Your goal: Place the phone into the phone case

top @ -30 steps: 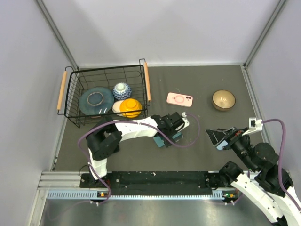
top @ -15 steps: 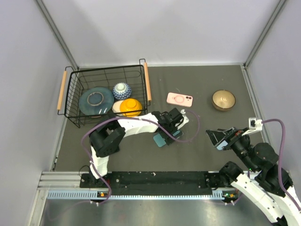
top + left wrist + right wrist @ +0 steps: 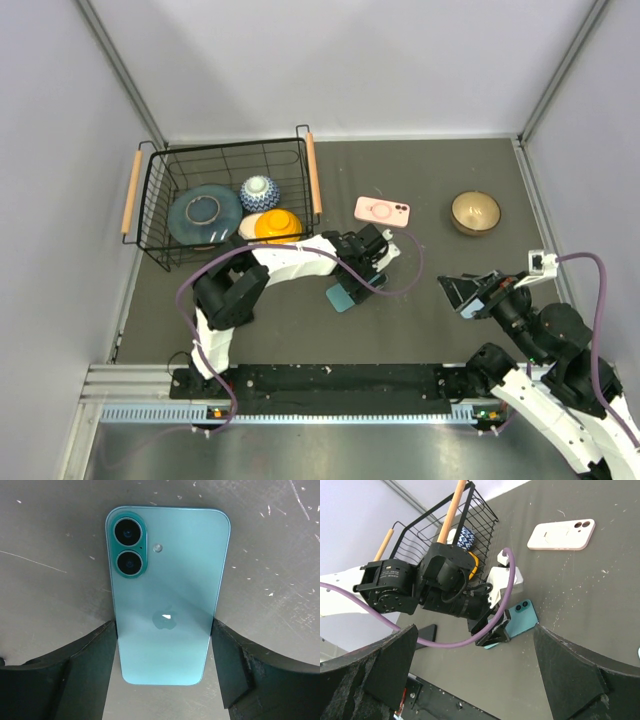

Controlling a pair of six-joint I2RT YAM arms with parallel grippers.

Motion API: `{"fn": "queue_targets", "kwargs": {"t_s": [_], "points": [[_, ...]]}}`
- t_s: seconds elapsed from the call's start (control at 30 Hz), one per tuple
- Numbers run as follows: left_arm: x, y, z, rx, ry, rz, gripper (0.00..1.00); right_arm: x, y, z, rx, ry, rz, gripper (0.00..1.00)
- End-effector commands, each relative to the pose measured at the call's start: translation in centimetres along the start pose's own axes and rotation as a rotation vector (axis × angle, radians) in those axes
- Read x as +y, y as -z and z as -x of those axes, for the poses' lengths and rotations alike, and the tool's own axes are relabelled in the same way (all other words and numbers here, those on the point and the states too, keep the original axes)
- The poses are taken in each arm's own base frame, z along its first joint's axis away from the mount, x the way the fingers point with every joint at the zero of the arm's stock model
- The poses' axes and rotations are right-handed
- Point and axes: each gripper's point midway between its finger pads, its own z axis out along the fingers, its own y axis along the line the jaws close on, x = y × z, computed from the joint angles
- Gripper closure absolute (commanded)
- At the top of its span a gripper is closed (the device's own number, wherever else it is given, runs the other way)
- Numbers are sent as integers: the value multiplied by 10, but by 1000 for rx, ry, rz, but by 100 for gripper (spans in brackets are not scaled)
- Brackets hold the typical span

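We are only at the pickup: the phone point(image 3: 165, 600) lies back-up on the tabletop point(image 3: 450, 170), apart from the phone case point(image 3: 382, 211), our left claw point(image 3: 164, 645) flanking its long edges, whether gripping we cannot tell, right claw point(image 3: 475, 667) wide open and empty.

Quick rundown from your right wrist cam: your right gripper point(image 3: 475, 630) has both dark fingers point(image 3: 380, 675) spread wide at the bottom corners, nothing between them; the left arm point(image 3: 390, 580) reaches in from the left, purple cable point(image 3: 510, 580) looping over it; the left gripper point(image 3: 501, 628) is down at the table point(image 3: 580, 595), straddling one end of the teal phone point(image 3: 522, 616), lenses at the other end; can't tell if it's pinching; the pink phone case point(image 3: 561, 534) lies flat, well apart, top right; the wire basket point(image 3: 487, 522) sits behind, with a blue-and-white bowl point(image 3: 466, 537) and something orange point(image 3: 473, 561) inside.
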Motion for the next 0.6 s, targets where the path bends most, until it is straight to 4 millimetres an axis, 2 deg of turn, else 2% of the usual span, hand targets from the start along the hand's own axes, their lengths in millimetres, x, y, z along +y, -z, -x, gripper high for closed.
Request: {"fn": "queue_targets", "kwargs": {"t_s": [0.0, 0.13, 0.27, 0.33, 0.5, 0.53, 0.57], "points": [[-10, -4, -3, 18, 41, -58, 27, -3, -4, -6, 3, -3, 3, 1], [-16, -2, -4, 18, 67, -92, 34, -1, -11, -22, 51, 16, 41, 2], [-18, 5, -2, 8, 134, -134, 46, -10, -23, -46, 99, -20, 25, 3], [-22, 9, 0, -5, 189, -199, 47, -16, -27, -54, 109, -54, 2, 6], [-31, 24, 4, -56, 303, -385, 50, -37, -48, -91, 152, -210, -63, 13], [-32, 27, 7, -72, 304, -403, 50, -46, -55, -109, 181, -244, -84, 13], [-32, 27, 7, -74, 309, -409, 50, -39, -64, -109, 172, -266, -50, 14]]}}
